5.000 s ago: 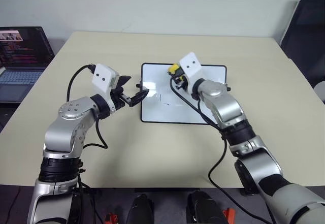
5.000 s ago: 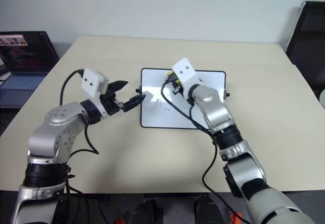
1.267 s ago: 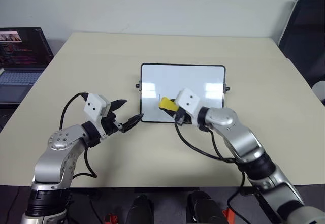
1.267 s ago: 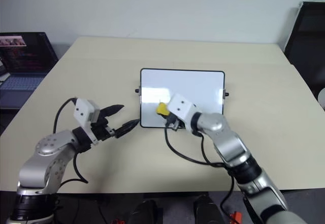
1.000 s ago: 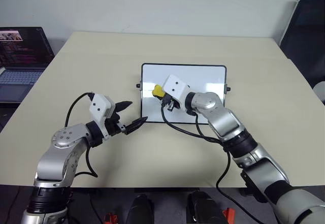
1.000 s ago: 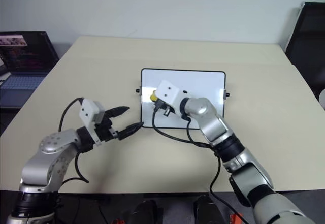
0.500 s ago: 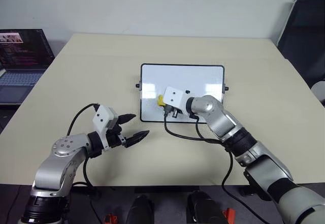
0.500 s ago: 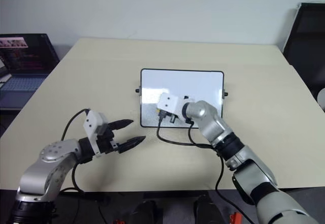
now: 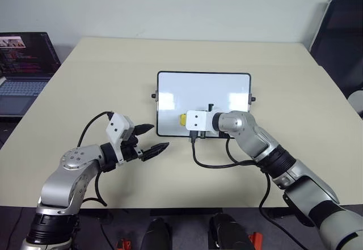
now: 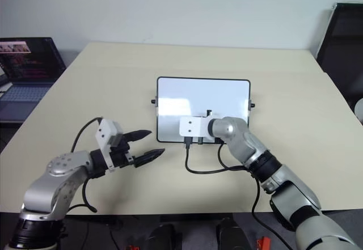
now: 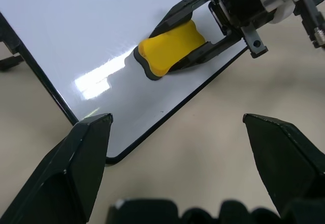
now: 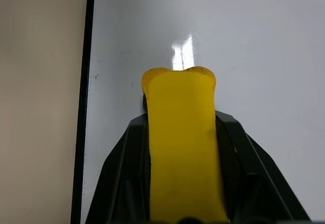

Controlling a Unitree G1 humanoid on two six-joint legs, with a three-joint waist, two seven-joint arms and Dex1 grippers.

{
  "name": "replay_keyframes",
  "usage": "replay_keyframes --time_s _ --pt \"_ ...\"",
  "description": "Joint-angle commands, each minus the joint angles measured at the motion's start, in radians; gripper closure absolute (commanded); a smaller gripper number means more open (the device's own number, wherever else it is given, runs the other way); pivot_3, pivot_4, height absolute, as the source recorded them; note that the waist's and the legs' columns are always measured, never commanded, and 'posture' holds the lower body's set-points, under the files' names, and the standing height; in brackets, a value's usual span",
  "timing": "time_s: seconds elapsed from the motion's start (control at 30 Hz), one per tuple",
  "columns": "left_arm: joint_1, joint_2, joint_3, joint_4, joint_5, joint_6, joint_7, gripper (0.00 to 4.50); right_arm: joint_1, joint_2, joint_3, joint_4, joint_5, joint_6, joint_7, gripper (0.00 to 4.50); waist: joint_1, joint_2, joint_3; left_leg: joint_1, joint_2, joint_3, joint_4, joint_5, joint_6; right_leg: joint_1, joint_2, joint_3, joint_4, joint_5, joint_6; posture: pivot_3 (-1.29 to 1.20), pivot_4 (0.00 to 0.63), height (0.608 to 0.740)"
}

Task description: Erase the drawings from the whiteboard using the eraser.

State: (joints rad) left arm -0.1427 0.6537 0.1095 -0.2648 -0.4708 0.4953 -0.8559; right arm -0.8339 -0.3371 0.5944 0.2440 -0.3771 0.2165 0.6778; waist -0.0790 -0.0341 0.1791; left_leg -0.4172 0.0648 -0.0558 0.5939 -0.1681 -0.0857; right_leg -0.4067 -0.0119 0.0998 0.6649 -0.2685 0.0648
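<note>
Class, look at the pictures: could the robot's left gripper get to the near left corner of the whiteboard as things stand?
Probably yes. The left gripper hangs open over bare table just off the whiteboard, with nothing between them. The right gripper, shut on the eraser, sits further along the near edge.

The whiteboard has a glossy, smooth white face that mirrors bright glare, edged by a thin black frame that looks like plastic. The eraser looks like soft matt yellow foam over a darker grey felt-like underside. The table is a smooth matt beige top. The left gripper's fingers look like matt black plastic
</note>
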Motion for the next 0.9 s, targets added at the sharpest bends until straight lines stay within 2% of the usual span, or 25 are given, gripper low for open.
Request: replay_keyframes --time_s 0.03,0.1,0.2,0.33,0.5,0.6,0.9 --pt "-0.021 0.0 0.002 -0.031 -0.017 0.002 0.001 0.0 -0.041 -0.016 -0.074 0.054 -0.056 -0.009 -0.112 3.19 0.0 0.0 0.0 0.0 0.0 0.0 0.001 0.0 0.0 0.0 0.0 0.0 0.0 0.0 0.0 0.0 0.15 0.74" --pt "-0.025 -0.001 -0.001 -0.031 -0.017 0.006 0.001 0.0 -0.047 -0.029 -0.072 0.062 -0.061 -0.031 -0.106 3.19 0.001 0.0 0.0 0.0 0.0 0.0 0.002 0.0 0.0 0.0 0.0 0.0 0.0 0.001 -0.001 0.0 0.15 0.74" --pt "-0.035 -0.002 -0.005 -0.028 -0.017 0.011 0.002 0.0 -0.01 -0.081 -0.002 0.04 -0.07 -0.123 0.011 3.19 0.004 0.0 0.0 0.0 0.0 0.0 0.002 0.0 0.0 0.001 0.0 0.0 -0.001 0.002 -0.001 0.0 0.15 0.74" --pt "-0.029 -0.001 -0.001 -0.04 -0.02 0.014 0.001 0.0 0.022 -0.091 0.025 0.005 -0.081 -0.161 0.075 3.19 0.001 -0.001 0.0 0.0 0.0 0.0 0.0 0.0 0.0 0.001 0.0 0.0 -0.002 0.001 0.0 0.0 0.15 0.74" --pt "0.006 0.002 0.01 -0.068 -0.024 0.013 0.0 0.0 -0.012 -0.022 -0.046 0.037 -0.132 -0.149 -0.11 3.19 -0.006 -0.001 0.0 0.0 0.0 0.001 0.0 0.0 0.0 0.0 0.0 0.001 0.0 0.001 -0.001 0.0 0.15 0.74" --pt "0.005 0.001 0.008 -0.059 -0.02 0.007 -0.003 0.0 -0.027 -0.002 -0.059 0.06 -0.147 -0.15 -0.148 3.19 -0.005 0.0 0.0 0.001 0.0 0.0 0.0 0.001 0.0 0.0 0.0 0.0 0.0 0.002 -0.001 0.0 0.15 0.74" --pt "-0.008 -0.001 0.013 -0.04 -0.017 -0.002 -0.006 0.0 0.024 -0.062 -0.022 0.034 -0.14 -0.21 -0.004 3.19 -0.001 -0.001 0.0 0.0 0.0 0.0 0.0 0.001 0.0 0.0 0.0 0.0 -0.002 0.001 0.0 0.0 0.15 0.74"
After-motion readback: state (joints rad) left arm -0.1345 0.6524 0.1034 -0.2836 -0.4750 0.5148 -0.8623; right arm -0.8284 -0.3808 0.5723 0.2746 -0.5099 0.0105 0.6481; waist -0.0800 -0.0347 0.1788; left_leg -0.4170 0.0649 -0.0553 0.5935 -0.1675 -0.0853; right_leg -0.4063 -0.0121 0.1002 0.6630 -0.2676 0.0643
